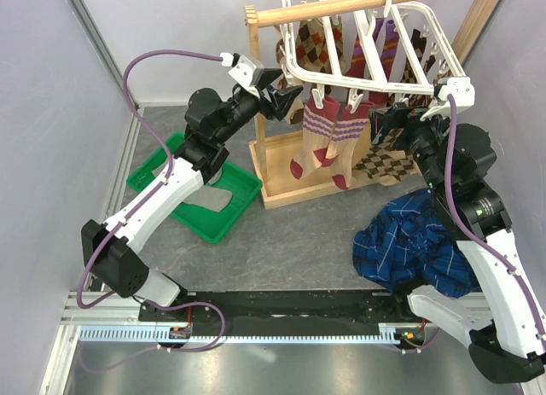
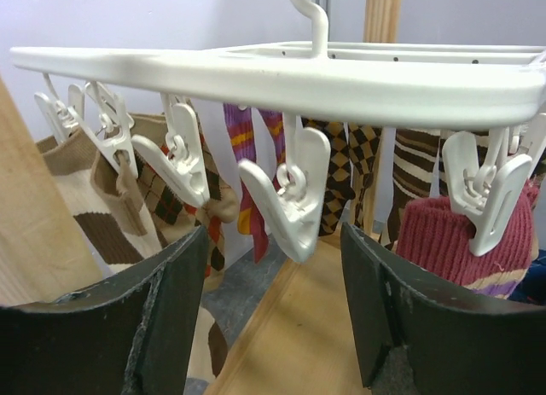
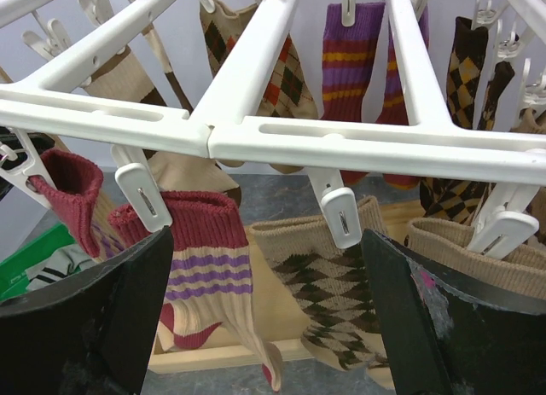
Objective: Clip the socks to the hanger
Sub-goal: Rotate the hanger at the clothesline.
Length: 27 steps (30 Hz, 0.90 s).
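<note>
The white hanger [image 1: 367, 45] hangs by its hook from a wooden rail. Tan socks with maroon cuffs [image 1: 328, 139] hang clipped under its near edge, and argyle socks hang behind them. My left gripper [image 1: 286, 96] is open and empty at the hanger's left edge. In the left wrist view an empty clip [image 2: 290, 190] dangles just above the gap between my fingers [image 2: 171, 310]. My right gripper [image 1: 384, 122] is open and empty at the right edge. Its wrist view shows a maroon-cuffed, purple-striped sock [image 3: 200, 267] clipped under the grid [image 3: 256, 130]. A grey sock [image 1: 209, 203] lies in the tray.
A green tray [image 1: 153, 169] sits on the table at the left. A blue plaid cloth [image 1: 409, 241] is heaped by the right arm. The wooden stand's base [image 1: 281, 169] lies under the hanger. Grey walls close both sides.
</note>
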Tool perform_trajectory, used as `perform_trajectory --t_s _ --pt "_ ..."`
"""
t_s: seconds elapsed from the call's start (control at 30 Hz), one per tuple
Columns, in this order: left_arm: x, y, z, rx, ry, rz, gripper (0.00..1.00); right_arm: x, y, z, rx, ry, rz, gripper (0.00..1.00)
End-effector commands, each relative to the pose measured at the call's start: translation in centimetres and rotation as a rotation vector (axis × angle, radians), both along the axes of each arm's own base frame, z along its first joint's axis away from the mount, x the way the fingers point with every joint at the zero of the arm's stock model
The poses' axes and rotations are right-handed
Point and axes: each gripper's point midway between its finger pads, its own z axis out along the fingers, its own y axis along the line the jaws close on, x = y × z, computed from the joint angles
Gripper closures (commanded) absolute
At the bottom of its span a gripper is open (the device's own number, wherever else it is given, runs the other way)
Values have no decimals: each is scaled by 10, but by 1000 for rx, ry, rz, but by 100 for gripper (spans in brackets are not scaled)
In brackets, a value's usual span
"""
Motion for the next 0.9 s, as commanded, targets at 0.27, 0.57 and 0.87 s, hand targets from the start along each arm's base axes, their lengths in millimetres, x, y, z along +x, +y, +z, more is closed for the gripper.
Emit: perform_trajectory --t_s 0.27,0.57,0.87 --pt "-18 -12 37 -33 -118 -43 56 -8 -5 8 -4 -33 -7 2" --pt "-32 -27 20 -19 -87 -71 73 -22 3 24 5 -72 63 2" --pt "-49 -36 18 -9 -99 -67 98 -48 22 39 -43 -112 225 2"
